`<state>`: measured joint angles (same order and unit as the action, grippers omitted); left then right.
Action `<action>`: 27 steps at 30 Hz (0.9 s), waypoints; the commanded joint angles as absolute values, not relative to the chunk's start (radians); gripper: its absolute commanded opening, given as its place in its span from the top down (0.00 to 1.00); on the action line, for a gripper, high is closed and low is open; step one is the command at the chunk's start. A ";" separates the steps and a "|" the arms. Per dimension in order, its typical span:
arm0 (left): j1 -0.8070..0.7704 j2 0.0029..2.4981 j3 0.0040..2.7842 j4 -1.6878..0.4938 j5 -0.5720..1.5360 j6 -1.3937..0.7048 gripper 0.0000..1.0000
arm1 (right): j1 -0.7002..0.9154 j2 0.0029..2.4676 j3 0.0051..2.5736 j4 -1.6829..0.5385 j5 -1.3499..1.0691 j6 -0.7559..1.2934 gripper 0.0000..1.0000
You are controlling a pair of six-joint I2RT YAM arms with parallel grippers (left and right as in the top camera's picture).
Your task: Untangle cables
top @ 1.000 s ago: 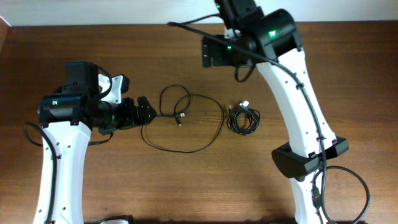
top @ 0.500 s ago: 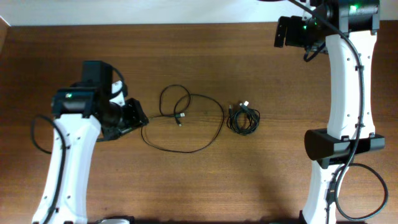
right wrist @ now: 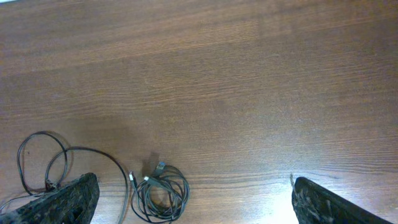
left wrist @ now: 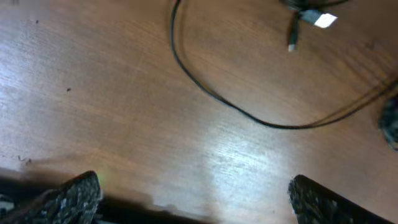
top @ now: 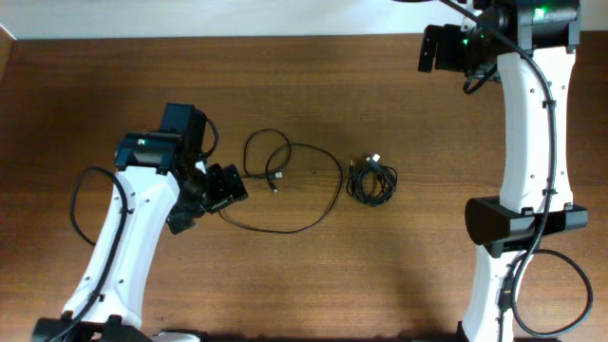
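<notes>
Fingers (left wrist: 68, 199) of the left gripper (left wrist: 194, 186) stand wide apart at the lower corners of its wrist view, with only bare wood between them. Just ahead of them the loose cable (left wrist: 273, 126) curves across the table (top: 142, 95), well below the tips, not between them and not touching them. A silvery plug (left wrist: 323, 20) of that cable lies farther ahead. The dark blur at the edge of that view is probably the coiled bundle (top: 372, 180), though it is too soft to tell. From overhead, the bundle is a small tight coil with a white plug end (top: 375, 159) on its far side. The loose cable lies just beside the bundle on the left-arm side as one wide loop with a smaller loop at its far end, and the two cables do not touch. The left gripper sits beyond that wide loop from the bundle, at the loop's outer edge. The right gripper (right wrist: 194, 190) is also spread open and holds nothing, its fingers (right wrist: 323, 205) at the lower corners of its own view. It hangs high and well apart from the bundle, over the far side of the table, looking down on both cables.
</notes>
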<state>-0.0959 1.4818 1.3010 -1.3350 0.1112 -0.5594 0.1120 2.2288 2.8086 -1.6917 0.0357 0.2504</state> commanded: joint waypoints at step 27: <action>-0.232 1.624 0.798 -0.677 0.003 -0.868 0.28 | 0.111 2.232 2.804 -1.698 0.027 0.243 0.01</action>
